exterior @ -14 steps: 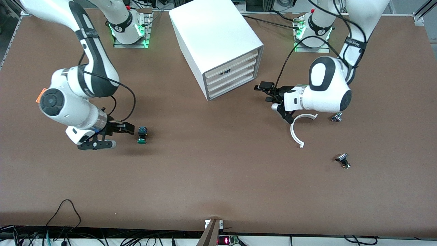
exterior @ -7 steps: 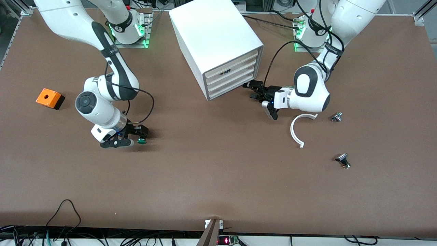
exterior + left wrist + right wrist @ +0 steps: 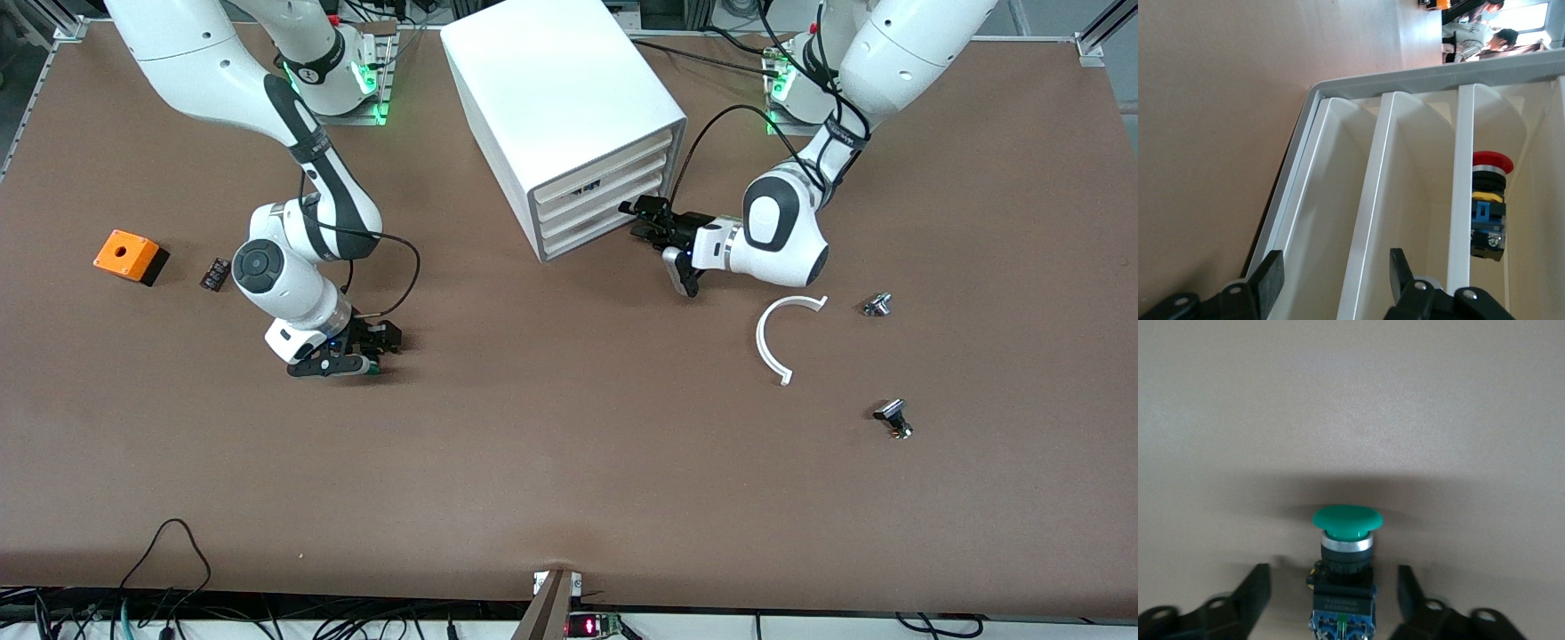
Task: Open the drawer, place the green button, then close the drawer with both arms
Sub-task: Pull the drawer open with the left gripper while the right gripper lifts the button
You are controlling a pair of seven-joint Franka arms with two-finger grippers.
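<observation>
The green-capped button (image 3: 1346,520) lies on its side on the table, toward the right arm's end. My right gripper (image 3: 1333,597) is open and low at the table, with one finger on each side of the button's black-and-blue body. In the front view this gripper (image 3: 380,348) hides most of the button. The white cabinet (image 3: 560,89) stands at the middle back, and its bottom drawer (image 3: 582,238) looks shut. My left gripper (image 3: 642,220) is open right at the cabinet's front. In the left wrist view this gripper (image 3: 1335,280) spans the bottom drawer (image 3: 1338,200).
A red-capped button (image 3: 1488,203) shows in a higher drawer. An orange box (image 3: 131,255) and a small black part (image 3: 213,273) lie beside the right arm. A white curved strip (image 3: 772,338), a silvery metal part (image 3: 877,305) and a black-capped button (image 3: 893,418) lie toward the left arm's end.
My right gripper has come down until its open fingers flank the green button. My left gripper has moved in to the cabinet's drawer fronts. The orange box has come into view.
</observation>
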